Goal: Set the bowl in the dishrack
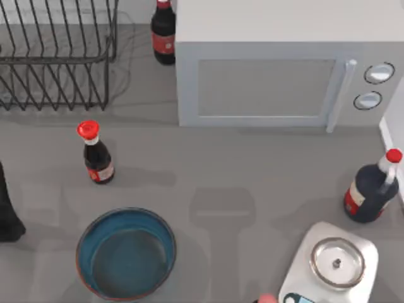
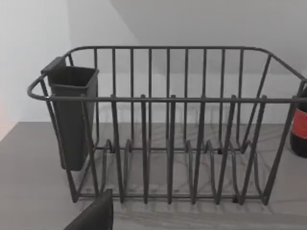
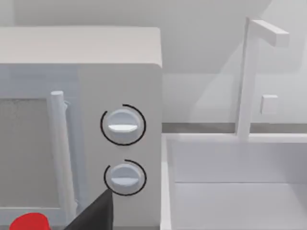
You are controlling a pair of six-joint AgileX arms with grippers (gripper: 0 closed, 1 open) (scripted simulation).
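The bowl (image 1: 126,254) sits upright on the desk (image 1: 252,170) at the front left, empty and untouched. The dishrack (image 1: 53,57) stands at the back left corner, also empty, so the task is at its start. A small red-capped bottle (image 1: 96,153) stands between bowl and rack, nearer the bowl.

The left arm (image 1: 9,208) shows as a dark shape at the left edge of the top view, beside the bowl. Its wrist view faces the rack head on, with a dark cutlery cup (image 2: 72,115) hung on one end of the rack. A dark sliver at the edge of each wrist view is probably a finger, but whether the fingers of either gripper are apart or together I cannot tell. The right wrist view faces the microwave (image 1: 278,69) dials and a white sink.

Risks, as I judge them:
- The bowl is glossy and wide; a shallow pinch on its rim could slip or tip it.
- The bottle stands on the straight path to the rack; a low carry could knock it over.
- The rack's prongs are close-set; a flat bowl may catch on them rather than settle.

The bottles carry red labels; no writing is readable. A scale (image 1: 331,262) sits at the front right.
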